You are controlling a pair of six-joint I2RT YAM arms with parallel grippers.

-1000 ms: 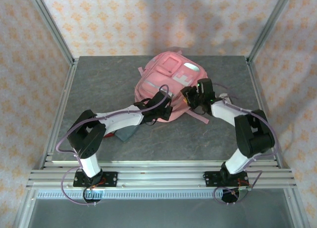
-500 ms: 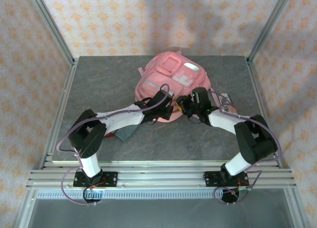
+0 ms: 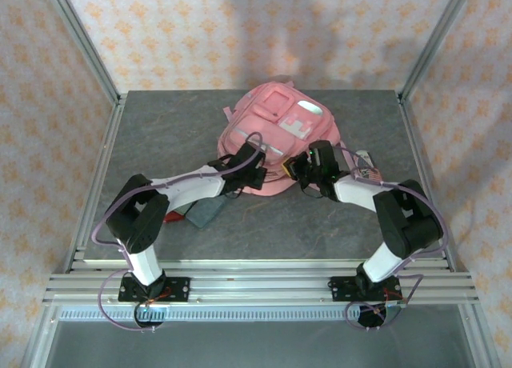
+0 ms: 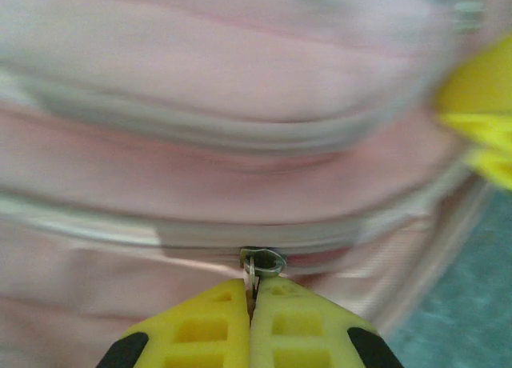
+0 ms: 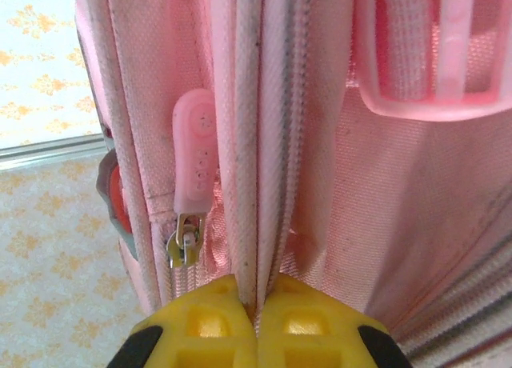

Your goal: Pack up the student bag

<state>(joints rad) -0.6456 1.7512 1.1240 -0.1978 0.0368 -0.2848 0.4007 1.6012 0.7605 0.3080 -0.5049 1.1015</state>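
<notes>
Bag (image 3: 276, 132) lies centre-back on tabletop (image 3: 160, 128). R hand (image 5: 256, 300) has just shut, pinching seam (image 5: 256, 144) at bag's near edge; L hand (image 4: 250, 294) clamped on zip pull (image 4: 262, 264). Prob. means R braces fabric while L runs zip: opening/closing step, can't tell which.
</notes>
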